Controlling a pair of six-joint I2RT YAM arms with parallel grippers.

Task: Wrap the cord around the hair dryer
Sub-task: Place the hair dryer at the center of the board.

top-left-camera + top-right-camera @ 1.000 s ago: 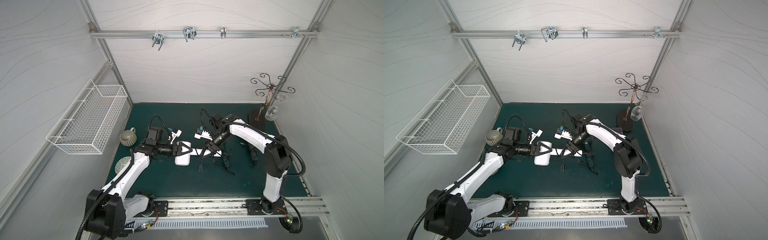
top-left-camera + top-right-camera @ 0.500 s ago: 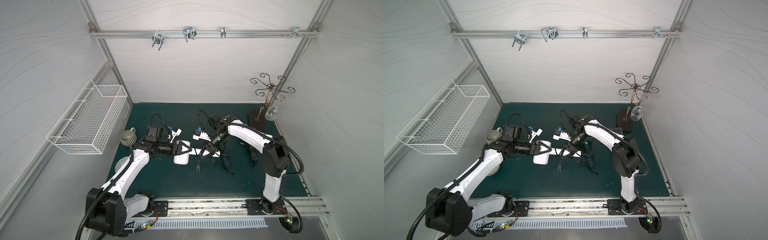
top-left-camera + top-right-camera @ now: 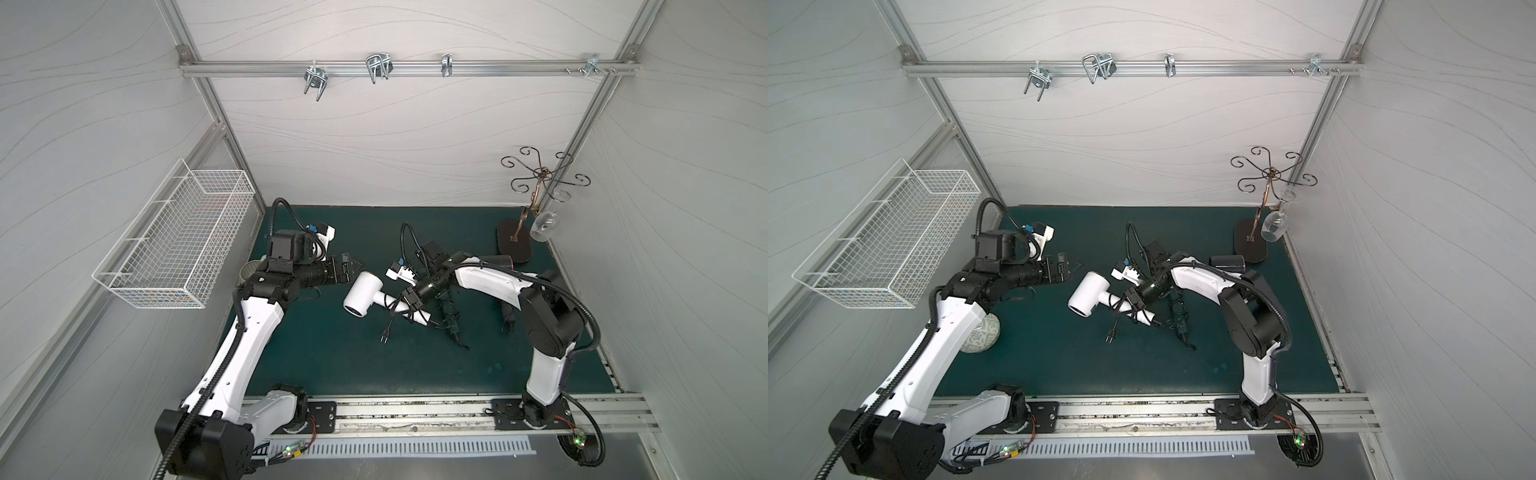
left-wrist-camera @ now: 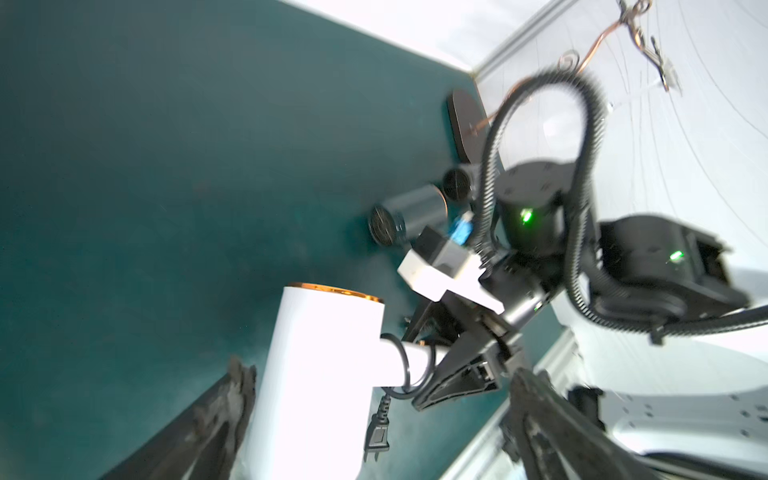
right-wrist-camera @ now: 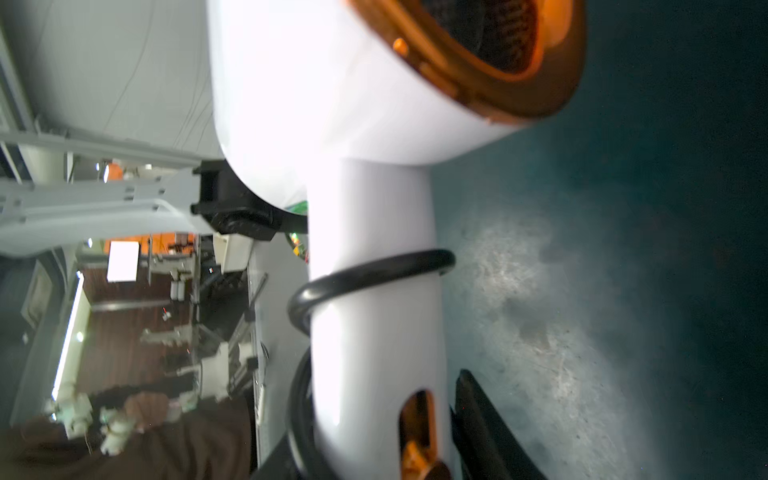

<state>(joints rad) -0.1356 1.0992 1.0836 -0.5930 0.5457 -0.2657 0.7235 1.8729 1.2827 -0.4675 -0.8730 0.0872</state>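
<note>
Left claw [image 3: 353,267] spread wide, empty, just beside hair dryer [image 3: 360,291] | right claw [image 3: 410,302] clamps its handle [image 3: 381,299]

Bare mat [image 3: 332,365] fronts the hair dryer [image 3: 360,291]; loose black cords [image 3: 451,322] flank it.

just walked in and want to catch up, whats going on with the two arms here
The right gripper is clamped on the handle of the white hair dryer, and the black cord is looped around that handle at least once. The plug end is loose over the green mat. The left gripper is open beside the dryer's head, holding nothing. The wrapping looks only partly done.
</note>
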